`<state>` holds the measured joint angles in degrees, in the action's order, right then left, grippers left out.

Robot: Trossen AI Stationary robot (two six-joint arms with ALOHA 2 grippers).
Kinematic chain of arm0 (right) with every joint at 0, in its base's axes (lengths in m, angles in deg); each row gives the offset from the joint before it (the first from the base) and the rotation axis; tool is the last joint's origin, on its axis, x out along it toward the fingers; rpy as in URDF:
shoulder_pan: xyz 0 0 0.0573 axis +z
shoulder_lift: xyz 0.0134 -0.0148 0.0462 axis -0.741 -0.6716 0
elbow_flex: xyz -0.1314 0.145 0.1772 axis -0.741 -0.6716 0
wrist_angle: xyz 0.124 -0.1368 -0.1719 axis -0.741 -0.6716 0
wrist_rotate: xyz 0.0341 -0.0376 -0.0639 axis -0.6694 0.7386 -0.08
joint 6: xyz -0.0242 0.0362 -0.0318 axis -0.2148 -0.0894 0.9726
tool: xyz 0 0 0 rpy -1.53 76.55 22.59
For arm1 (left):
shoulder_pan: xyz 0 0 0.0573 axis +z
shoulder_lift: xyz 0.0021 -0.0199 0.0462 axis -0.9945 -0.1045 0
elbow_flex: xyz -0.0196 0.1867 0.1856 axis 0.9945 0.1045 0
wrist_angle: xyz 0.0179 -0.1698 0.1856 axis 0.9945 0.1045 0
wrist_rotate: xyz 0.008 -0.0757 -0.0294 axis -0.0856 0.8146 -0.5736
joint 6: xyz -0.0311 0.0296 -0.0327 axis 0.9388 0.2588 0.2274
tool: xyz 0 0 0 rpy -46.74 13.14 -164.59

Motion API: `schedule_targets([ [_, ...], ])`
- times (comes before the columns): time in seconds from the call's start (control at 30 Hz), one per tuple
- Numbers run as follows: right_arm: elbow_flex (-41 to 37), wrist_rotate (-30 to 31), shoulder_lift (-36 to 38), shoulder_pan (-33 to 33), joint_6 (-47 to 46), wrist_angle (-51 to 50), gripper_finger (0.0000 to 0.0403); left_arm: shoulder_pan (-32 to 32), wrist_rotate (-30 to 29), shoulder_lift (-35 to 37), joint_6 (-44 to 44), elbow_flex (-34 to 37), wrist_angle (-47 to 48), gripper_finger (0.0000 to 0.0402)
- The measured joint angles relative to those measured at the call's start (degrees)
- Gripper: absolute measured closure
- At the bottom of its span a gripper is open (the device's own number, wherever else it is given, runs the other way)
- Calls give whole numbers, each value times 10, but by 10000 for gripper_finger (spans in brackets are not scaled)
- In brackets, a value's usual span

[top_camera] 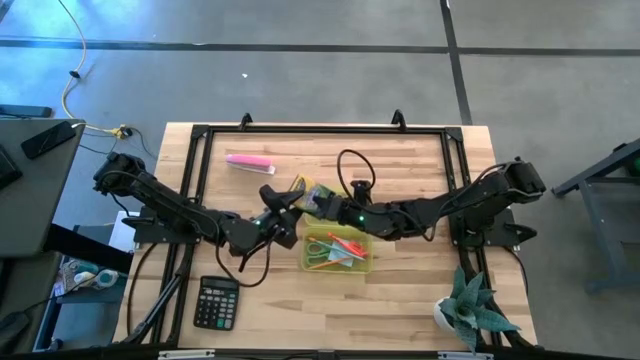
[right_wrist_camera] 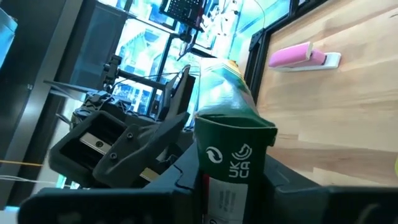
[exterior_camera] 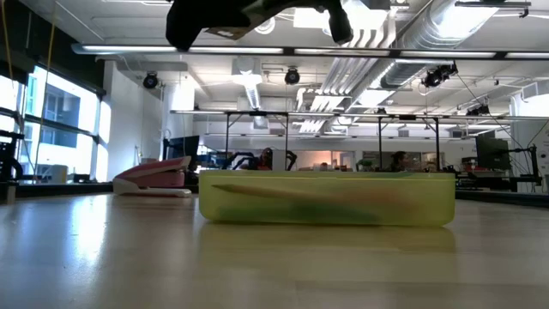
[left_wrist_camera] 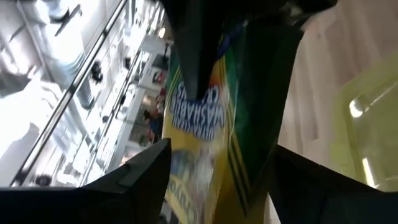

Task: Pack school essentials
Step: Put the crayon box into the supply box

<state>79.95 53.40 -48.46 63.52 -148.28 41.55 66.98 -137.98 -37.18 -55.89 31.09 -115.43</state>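
Non-task items, located from the translucent yellow-green case (top_camera: 337, 250) at mid-bench. A pink stapler (top_camera: 249, 162) is seen toward the far left of the case, well apart. A black calculator (top_camera: 217, 302) is placed near-left of it, at the bench (top_camera: 410, 290) edge. A potted spiky plant (top_camera: 472, 306) is set near-right, at the corner.

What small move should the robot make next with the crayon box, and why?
Probably the left pincer should back away. Both pincers meet at the crayon box above the table, beside the yellow-green case. The right pincer grips one end, so it could then carry the box over the case alone.
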Motion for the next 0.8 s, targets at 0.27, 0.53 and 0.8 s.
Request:
schedule_targets([
  [0.27,-1,3,31,-9,66,-8,338,-15,-31,0,46,0,-2,172],
  [0.53,-1,7,115,-31,127,-148,338,-22,-41,13,91,0,-1,172],
  [0.8,-1,-57,203,-47,185,-333,338,-21,-45,13,165,0,2,172],
])
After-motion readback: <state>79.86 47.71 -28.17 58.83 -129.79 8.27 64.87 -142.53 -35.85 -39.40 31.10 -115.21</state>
